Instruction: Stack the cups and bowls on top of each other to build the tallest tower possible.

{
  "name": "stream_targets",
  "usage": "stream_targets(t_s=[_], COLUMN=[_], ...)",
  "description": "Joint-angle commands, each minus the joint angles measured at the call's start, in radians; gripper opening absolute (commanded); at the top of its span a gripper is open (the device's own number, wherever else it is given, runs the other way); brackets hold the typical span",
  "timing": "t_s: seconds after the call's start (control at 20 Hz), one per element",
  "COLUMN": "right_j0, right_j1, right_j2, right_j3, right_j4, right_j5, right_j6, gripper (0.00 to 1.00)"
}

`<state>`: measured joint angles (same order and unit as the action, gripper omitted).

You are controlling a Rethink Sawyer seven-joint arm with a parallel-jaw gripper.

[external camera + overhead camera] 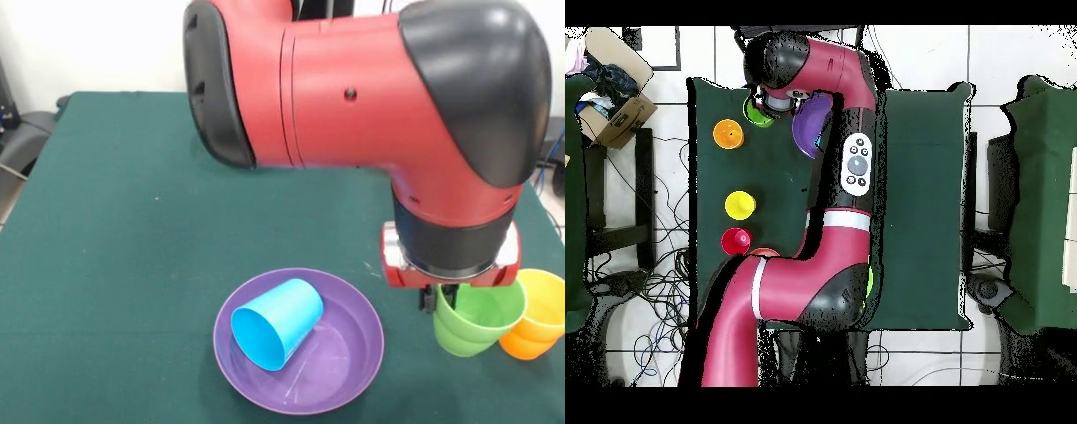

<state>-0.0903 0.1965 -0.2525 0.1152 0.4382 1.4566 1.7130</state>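
The arm [371, 88] reaches down over the green cloth table [115, 221], and its gripper [441, 299] hangs over the green cup [475, 320], with a dark finger [430, 300] at the cup's rim; the pincer is closed on the rim, though the wrist hides most of it. The green cup stands upright near the table's front right corner in the front view, touching or just beside an orange cup [537, 325] on its right. To their left, near the front edge, a wide purple bowl [340, 371] sits on the cloth with a blue cup [278, 322] lying on its side inside it, mouth toward the front. From overhead, the purple bowl [805, 125] is half hidden by the arm, the green cup [755, 112] peeks out beside the wrist, and the orange cup [727, 133] is near the same table corner. A yellow cup [740, 205] and a red cup [736, 241] stand apart along the left edge in that view.
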Motion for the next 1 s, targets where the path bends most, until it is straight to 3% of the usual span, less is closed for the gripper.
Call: stream_targets(t_s=[0.05, 0.15, 0.6, 0.9, 1.0], right_j0=[-0.02, -0.036, -0.127, -0.192, -0.206], right_j1=[0.025, 0.048, 0.154, 0.174, 0.176], right_j2=[-0.154, -0.243, -0.737, -1.032, -1.094], right_j3=[-0.034, -0.053, -0.117, -0.139, -0.142], right_j4=[0.138, 0.204, 0.648, 0.912, 0.968], right_j5=[0.063, 0.044, -0.011, -0.001, 0.0], right_j6=[-0.329, -0.357, -0.452, -0.507, -0.518], gripper=[0.0, 0.0, 0.0, 0.0, 0.0])
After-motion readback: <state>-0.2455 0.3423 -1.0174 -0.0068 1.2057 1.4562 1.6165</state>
